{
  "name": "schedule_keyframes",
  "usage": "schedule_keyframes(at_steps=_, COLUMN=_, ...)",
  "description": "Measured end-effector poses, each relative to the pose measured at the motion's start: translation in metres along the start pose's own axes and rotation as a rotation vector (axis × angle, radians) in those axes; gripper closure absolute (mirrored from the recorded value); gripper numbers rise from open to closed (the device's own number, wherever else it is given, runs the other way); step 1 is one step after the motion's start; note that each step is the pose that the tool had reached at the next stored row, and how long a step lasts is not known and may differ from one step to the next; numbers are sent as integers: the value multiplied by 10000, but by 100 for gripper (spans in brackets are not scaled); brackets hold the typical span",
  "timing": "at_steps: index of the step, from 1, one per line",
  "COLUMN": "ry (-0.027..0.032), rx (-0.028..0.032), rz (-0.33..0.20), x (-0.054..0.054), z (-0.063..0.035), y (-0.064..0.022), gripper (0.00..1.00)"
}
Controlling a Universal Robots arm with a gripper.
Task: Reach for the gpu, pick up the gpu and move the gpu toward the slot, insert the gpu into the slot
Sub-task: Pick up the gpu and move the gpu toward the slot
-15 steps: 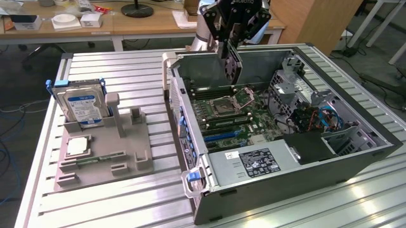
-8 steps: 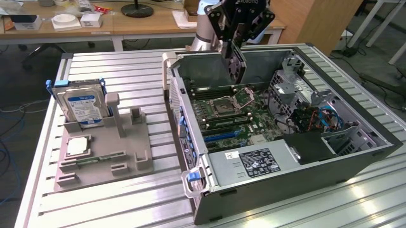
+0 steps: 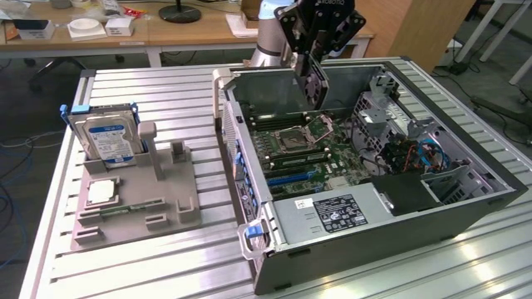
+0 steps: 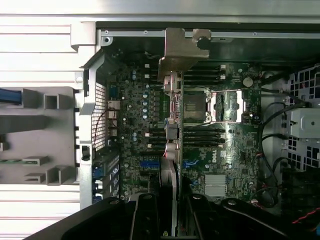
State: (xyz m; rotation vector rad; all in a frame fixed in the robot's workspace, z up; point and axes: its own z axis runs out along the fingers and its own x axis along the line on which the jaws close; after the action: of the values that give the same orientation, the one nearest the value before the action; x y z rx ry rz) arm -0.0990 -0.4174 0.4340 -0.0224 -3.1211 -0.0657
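The hand is clenched on the gpu, which hangs edge-down above the motherboard inside the open computer case. The card is stiff, light and fragile, and seems gripped by its upper edge.

The gripper is black, and the gpu is dark with a silver bracket. The motherboard is green, striped with black slots. At the exterior view's left, the silver hard drive has a blue-and-white label. The grey holder sits on the ribbed silver table.
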Motion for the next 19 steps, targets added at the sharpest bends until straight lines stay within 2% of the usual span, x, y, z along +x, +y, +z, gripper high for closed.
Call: schedule_keyframes(at_steps=19, ry=0, rx=0, rz=-7, x=-246, z=-5, y=4, gripper=74)
